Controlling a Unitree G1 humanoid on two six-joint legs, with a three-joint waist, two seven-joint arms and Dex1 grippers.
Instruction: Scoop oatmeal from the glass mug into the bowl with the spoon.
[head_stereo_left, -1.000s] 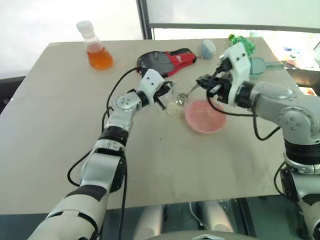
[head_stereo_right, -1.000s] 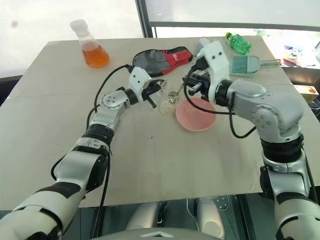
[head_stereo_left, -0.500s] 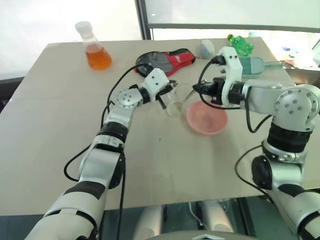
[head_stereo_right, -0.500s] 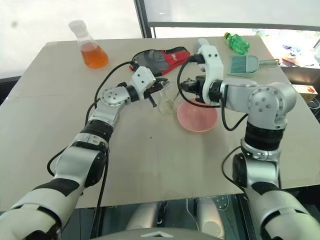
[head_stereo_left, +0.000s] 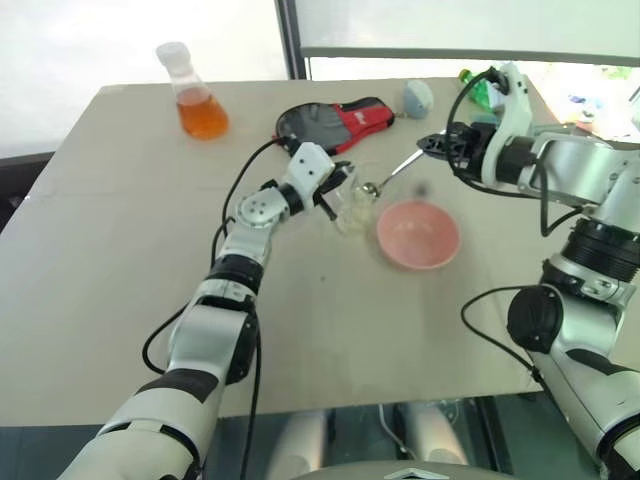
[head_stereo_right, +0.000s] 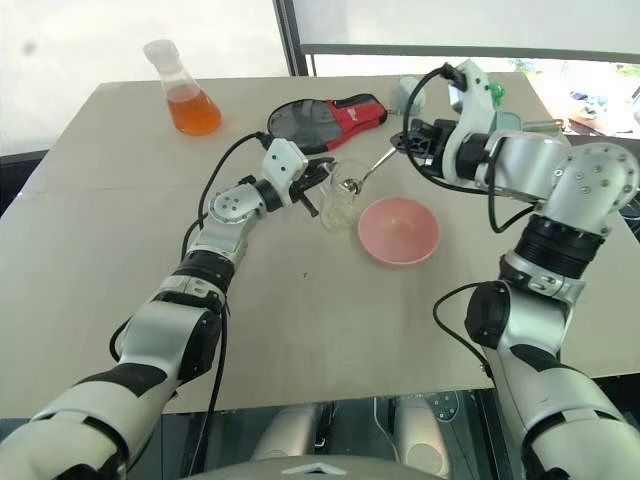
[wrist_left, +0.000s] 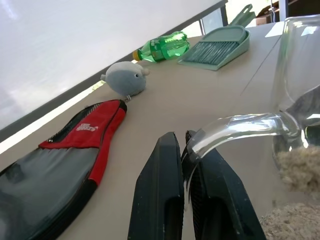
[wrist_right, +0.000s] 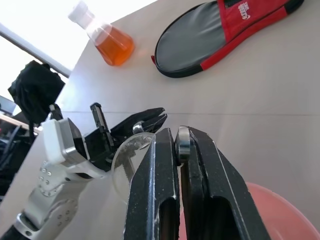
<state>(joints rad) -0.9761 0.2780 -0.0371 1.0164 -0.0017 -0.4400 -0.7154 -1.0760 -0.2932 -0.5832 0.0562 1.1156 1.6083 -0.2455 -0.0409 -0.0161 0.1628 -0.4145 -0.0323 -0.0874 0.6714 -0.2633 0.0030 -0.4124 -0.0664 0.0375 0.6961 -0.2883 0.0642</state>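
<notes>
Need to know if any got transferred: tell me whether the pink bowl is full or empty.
Empty as far as visible: the bowl shows plain pink inside. Oatmeal sits in the glass mug.

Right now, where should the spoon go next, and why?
Probably into the oatmeal to scoop, up clear of the rim, then sideways, until its tip is over the bowl, then tilt. The right gripper holds the spoon with its tip inside the mug, which the left gripper steadies by the handle, and the bowl looks empty.
</notes>
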